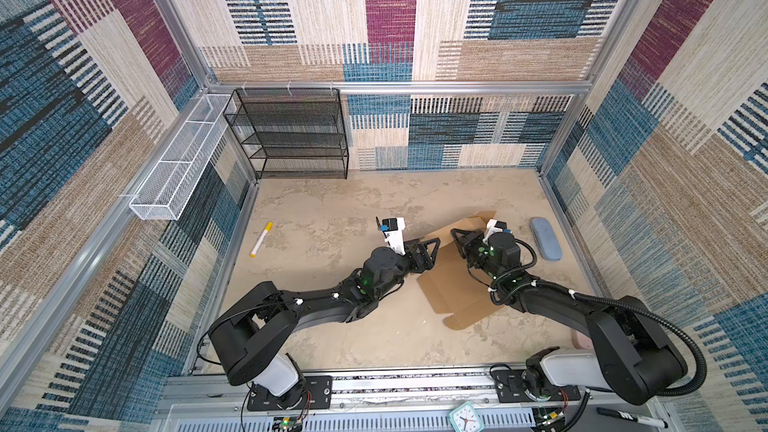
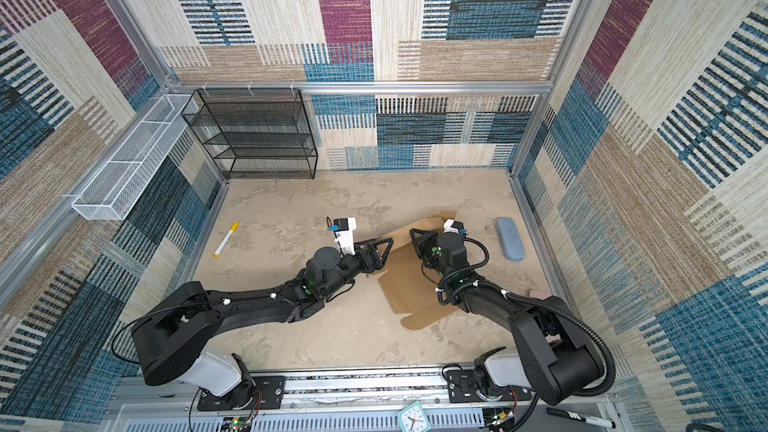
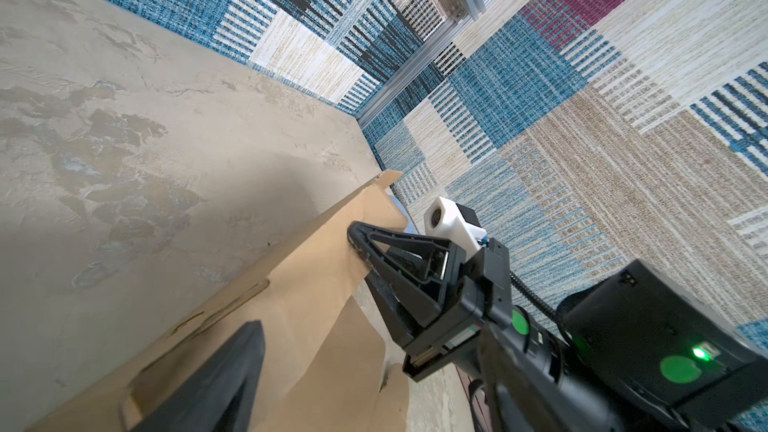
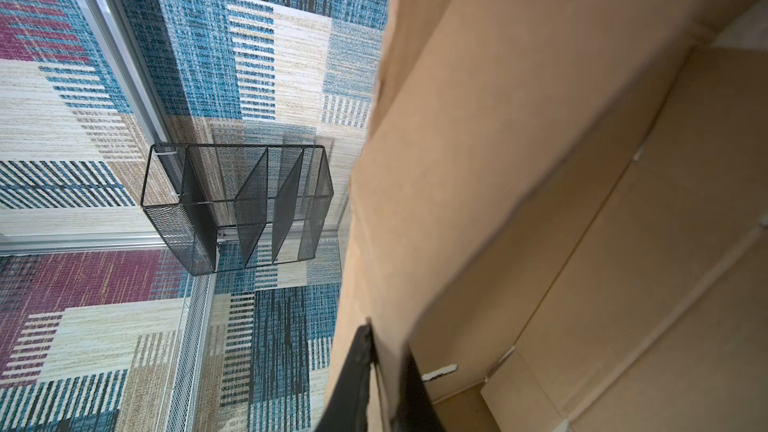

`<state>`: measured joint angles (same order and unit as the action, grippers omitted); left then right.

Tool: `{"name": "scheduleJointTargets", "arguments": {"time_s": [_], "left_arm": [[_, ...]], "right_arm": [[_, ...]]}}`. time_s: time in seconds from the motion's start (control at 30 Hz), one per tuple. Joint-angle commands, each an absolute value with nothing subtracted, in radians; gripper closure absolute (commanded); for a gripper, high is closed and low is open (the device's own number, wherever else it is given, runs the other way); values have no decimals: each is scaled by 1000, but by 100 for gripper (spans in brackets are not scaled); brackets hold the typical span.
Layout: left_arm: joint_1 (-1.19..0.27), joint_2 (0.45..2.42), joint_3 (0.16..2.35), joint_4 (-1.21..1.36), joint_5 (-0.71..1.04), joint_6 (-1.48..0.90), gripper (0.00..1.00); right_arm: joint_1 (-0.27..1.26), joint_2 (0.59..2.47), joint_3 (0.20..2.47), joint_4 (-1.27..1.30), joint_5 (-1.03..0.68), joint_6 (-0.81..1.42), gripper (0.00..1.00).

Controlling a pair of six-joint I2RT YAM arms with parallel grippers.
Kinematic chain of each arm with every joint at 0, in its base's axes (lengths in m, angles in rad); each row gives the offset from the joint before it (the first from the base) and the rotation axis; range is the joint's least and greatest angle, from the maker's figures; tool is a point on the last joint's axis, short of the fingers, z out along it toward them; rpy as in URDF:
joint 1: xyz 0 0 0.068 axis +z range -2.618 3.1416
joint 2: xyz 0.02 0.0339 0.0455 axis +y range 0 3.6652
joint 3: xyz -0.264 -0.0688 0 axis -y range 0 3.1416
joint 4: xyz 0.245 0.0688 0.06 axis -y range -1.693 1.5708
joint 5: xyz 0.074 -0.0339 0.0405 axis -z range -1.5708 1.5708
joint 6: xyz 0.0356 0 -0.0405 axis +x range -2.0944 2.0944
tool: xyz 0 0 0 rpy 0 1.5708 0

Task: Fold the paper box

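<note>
The paper box [image 1: 453,284], lying lengthwise near-to-far on the right of the tabletop [image 1: 332,209], is pinched at its raised far panel by the right end effector [image 1: 456,234], the left end effector [image 1: 431,249] held wide open, empty, beside its left edge.

I'm working in a robot lab cell; aluminium frame [image 1: 374,87], carpet-tile walls [image 1: 519,14], mock-stone floor [image 1: 332,209]; a slotted mounting rail [image 1: 407,384] along the near edge.

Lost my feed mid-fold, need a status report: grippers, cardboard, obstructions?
Left gripper open, at edge of plain brown cardboard box. Right gripper shut on its raised far flap. Rest of box lies flat. Blue-grey oblong case sits apart, to its right.
</note>
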<state>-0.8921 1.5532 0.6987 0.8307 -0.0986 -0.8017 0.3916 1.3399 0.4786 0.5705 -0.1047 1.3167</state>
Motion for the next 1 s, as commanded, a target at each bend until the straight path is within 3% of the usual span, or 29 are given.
{"name": "scheduleJointTargets", "arguments": {"time_s": [0.0, 0.43, 0.97], "left_arm": [[-893, 1530, 678, 829, -93, -810, 16], [-893, 1478, 723, 680, -51, -755, 16], [-866, 1530, 990, 116, 31, -664, 15]], "right_arm": [[393, 1339, 481, 501, -123, 1309, 89], [393, 1336, 521, 417, -122, 1314, 90], [393, 1329, 561, 289, -116, 1323, 90]]}}
